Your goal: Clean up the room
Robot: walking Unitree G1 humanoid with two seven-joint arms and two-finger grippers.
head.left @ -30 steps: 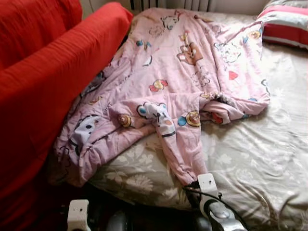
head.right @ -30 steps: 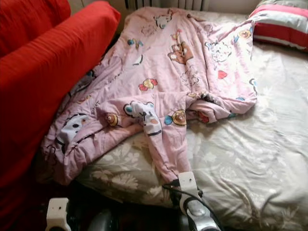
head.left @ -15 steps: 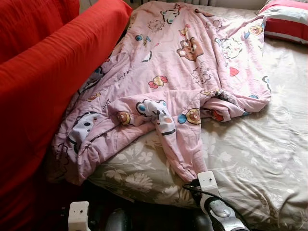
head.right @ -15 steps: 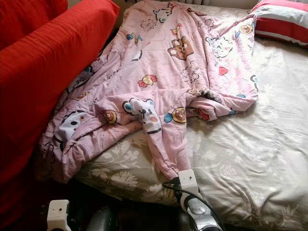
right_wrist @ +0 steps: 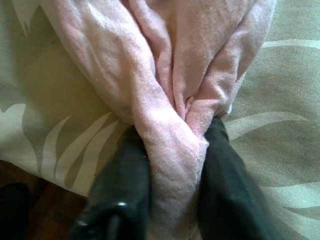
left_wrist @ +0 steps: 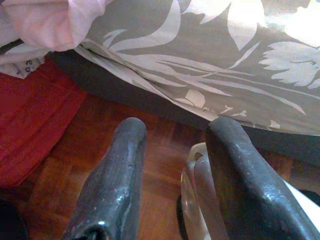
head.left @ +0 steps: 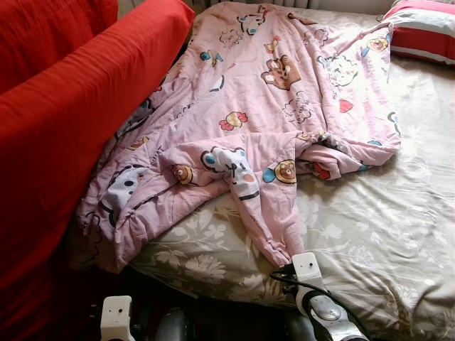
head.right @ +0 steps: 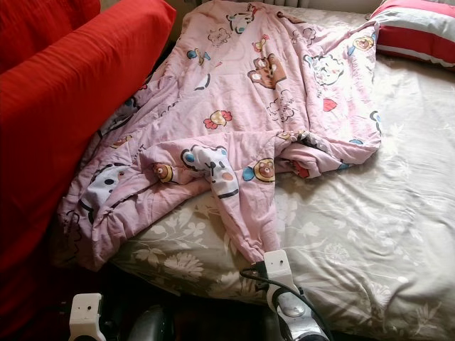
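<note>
Tidying appears to be at an early stage: the pink cartoon-print blanket (head.left: 270, 121) lies rumpled across the bed (head.left: 398, 234), spread flat toward the head but bunched and twisted through its middle, with one edge spilling down between the mattress and the red sofa (head.left: 64, 121). A striped pillow (head.left: 423, 32) sits at the bed's far corner. One narrow tail of the blanket trails to the near edge of the mattress, where the right gripper (right_wrist: 172, 200) has pinched it, the two black fingers closed on a gathered fold of pink fabric. Straightening or folding seems still to be done. The right arm reaches low over the mattress edge; the left gripper (left_wrist: 175, 175) hangs beside the bed, its fingers parted and holding nothing, above the wooden floor (left_wrist: 65, 195).
</note>
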